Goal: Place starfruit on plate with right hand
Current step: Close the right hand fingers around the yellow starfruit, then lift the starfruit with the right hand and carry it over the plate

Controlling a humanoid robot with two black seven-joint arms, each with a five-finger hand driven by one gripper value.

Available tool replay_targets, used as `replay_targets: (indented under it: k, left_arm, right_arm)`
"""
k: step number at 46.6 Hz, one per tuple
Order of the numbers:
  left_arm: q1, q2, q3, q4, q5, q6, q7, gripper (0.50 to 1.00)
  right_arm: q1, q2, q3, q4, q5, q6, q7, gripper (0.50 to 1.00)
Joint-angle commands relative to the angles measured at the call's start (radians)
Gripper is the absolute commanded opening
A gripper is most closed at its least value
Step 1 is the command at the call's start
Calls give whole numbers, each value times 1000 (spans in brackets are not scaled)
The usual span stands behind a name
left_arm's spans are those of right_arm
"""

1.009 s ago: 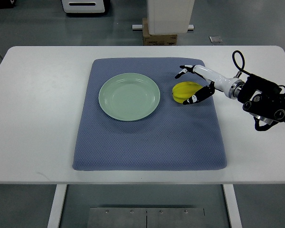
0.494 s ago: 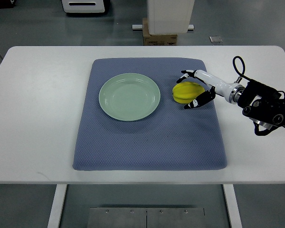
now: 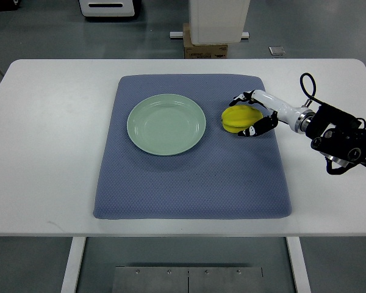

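step: grasp | right hand (image 3: 254, 115) fingers curl around starfruit (image 3: 236, 118), one above, others below, grip looks partial | starfruit between the fingers on mat (image 3: 189, 177), plate (image 3: 166, 124) just beyond fingertips | advice: seat fingers past the ridges, close evenly, lift straight before carrying over
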Motion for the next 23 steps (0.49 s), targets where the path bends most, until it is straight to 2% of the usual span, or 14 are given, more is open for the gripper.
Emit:
replay_targets:
  k: [1,3,6,10,12,14,23]
  left_arm:
    - [0,0,0,0,0,0,0,1000]
    - [-1,0,0,0,0,0,0,1000]
    - [0,0,0,0,0,0,0,1000]
    - [-1,0,0,0,0,0,0,1000]
    - [-1,0,0,0,0,0,0,1000]
    - [-1,0,0,0,0,0,0,1000]
    - [-1,0,0,0,0,0,0,1000]
  right_arm:
    - [-2,0,0,0,0,0,3,830]
    - [-2,0,0,0,0,0,3,803]
    - [-4,0,0,-2,0,0,1,720]
    - [-4,0,0,-2,0,0,1,640]
    - [-4,0,0,-2,0,0,1,586]
    - [-2,0,0,-2,0,0,1,504]
    - [7,-2,1,-2,0,2,-1,500]
